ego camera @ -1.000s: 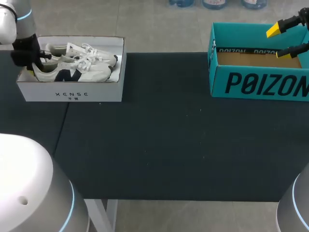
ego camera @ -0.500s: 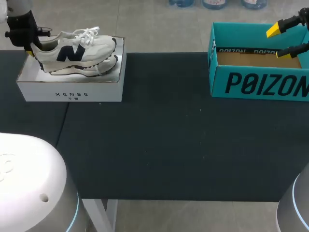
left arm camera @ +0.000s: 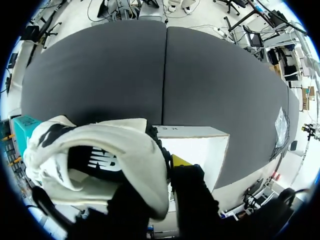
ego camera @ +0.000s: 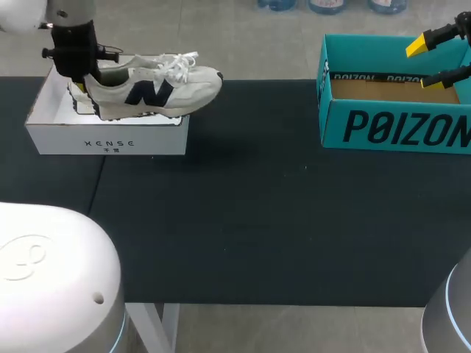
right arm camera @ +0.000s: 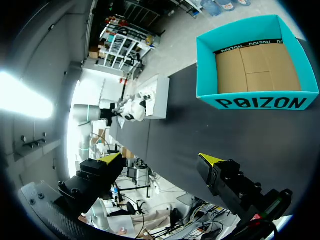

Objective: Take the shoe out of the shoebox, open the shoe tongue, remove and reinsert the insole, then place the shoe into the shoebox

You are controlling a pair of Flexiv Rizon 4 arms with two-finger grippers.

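- The left claw is clamped on the heel collar of the shoe. The left wrist view shows one yellow-tipped finger outside the heel and the other hidden inside the shoe.
- The shoe hangs in the air just above the white box. It sits roughly level, sole down, with its heel over the box and its toe past the box's wall on the teal-box side.
- Judged as a load, the shoe looks light. The upper is soft cloth with loose laces, so it will sag and swing from a heel pinch. The sole is the stiff part.
- The heel collar suits carrying. For the tongue, a grip on its top edge under the laces looks best. The insole is likely thin and floppy, so lift it at the heel end.
- The table beside the white box is a dark matte mat with a seam in it. It should keep the sole from sliding once the shoe is set down.
- The teal box stands well apart from the white box, along the same far edge. It is open, with a bare cardboard floor.
- The right claw hangs over the teal box, far from the white box. Its fingers are spread wide and hold nothing.
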